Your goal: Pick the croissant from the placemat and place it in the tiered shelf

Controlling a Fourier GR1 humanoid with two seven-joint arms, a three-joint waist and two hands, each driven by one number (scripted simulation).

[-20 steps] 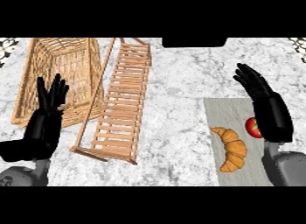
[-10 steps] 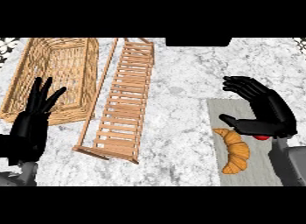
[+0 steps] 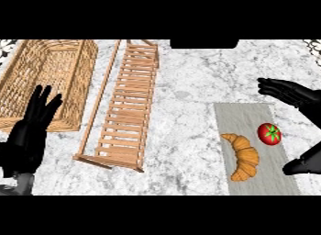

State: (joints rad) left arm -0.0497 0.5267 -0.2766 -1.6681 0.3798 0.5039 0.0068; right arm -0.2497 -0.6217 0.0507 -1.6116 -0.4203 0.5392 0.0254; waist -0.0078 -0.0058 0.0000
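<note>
1. Croissant [image 3: 243, 156] lies along the placemat's [image 3: 241, 117] left edge, tomato [image 3: 269, 133] just beside it.
2. Right hand [image 3: 292, 93] open, fingers spread, above the placemat's far right corner.
3. Left hand [image 3: 31, 133] open, fingers up, at the counter's [image 3: 190, 82] near left.

right hand [image 3: 302, 96]: 0.5 s ago over the placemat [image 3: 239, 118]'s far end, now off its right edge, fingers spread past the far right corner, thumb [image 3: 307, 163] beside the near right edge | tomato [image 3: 269, 133]: then half hidden under that hand, now in full view on the placemat
</note>
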